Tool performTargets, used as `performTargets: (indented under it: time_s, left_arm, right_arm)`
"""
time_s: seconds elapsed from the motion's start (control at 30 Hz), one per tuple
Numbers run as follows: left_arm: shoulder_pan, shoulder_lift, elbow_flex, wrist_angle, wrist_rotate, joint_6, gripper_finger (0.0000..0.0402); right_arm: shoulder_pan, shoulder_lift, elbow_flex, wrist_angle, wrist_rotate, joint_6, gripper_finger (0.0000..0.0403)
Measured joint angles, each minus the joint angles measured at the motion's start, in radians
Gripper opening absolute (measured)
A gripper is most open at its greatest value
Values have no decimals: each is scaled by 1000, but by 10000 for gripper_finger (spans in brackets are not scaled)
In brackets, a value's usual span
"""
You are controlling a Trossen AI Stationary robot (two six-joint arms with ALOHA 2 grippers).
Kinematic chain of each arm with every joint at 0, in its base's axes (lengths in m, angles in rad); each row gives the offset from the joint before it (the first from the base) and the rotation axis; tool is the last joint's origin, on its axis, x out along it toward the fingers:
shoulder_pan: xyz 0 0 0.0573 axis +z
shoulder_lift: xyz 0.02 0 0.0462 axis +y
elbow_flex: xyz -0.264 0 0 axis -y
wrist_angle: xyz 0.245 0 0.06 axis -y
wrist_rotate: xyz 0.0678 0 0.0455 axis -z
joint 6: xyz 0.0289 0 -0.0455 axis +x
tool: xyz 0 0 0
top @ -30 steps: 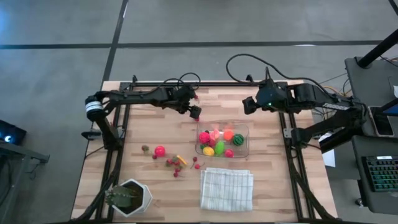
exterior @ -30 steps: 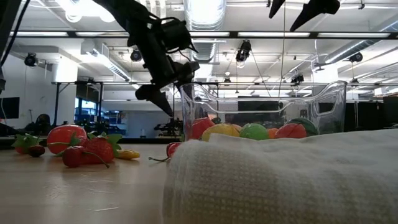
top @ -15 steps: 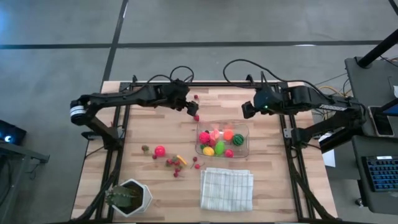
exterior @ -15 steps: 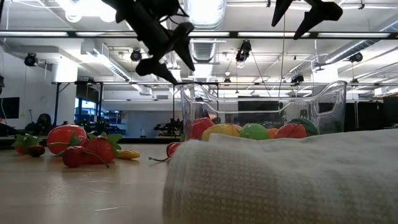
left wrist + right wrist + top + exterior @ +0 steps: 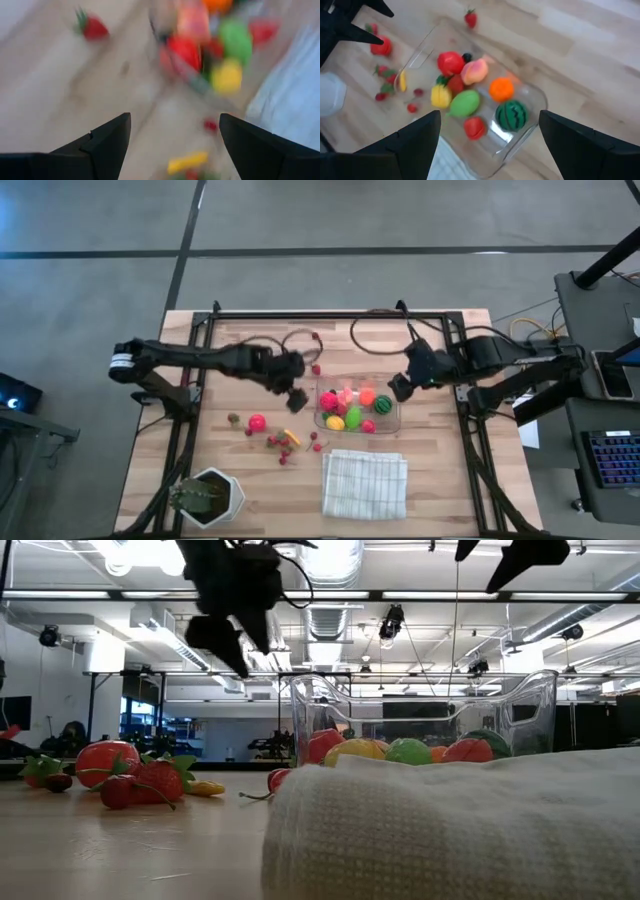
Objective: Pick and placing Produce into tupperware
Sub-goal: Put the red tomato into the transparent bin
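Note:
The clear tupperware [image 5: 391, 418] sits mid-table and holds several toy fruits, among them a striped watermelon ball [image 5: 512, 115] and an orange [image 5: 501, 89]. More produce lies loose to its left: a pink ball [image 5: 258, 422], a yellow piece [image 5: 291, 437], small red berries [image 5: 280, 444] and a strawberry [image 5: 316, 368]. My left gripper [image 5: 295, 395] hangs open and empty above the table, just off the container's left end. My right gripper [image 5: 398, 385] is open and empty above the container's right end.
A folded white cloth [image 5: 365, 483] lies near the table's near edge, below the container. A potted green plant in a white pot [image 5: 208, 498] stands at the near left corner. Black frame rails [image 5: 190, 430] run along both sides. Bare wood stretches along the far edge.
My left gripper has swung from beside the strawberry on the far side toward the near edge, and is still moving past the container's left end. My right gripper has moved toward the near edge, over the container's right end. Both stayed open. The produce has kept still.

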Motion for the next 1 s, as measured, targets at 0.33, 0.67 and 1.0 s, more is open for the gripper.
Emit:
performTargets:
  time_s: [0.33, 0.67, 1.0]
  left_arm:
    - [-146, -2, 2, -325, 33, -36, 289]
    - [-197, 90, -5, -533, -57, -36, 289]
    - [-198, 153, -14, -527, -28, -8, 290]
  right_arm:
    - [128, 0, -1, -1, 35, 68, 329]
    - [161, 0, -1, 10, 53, 88, 329]
    - [161, 0, -1, 30, 62, 85, 329]
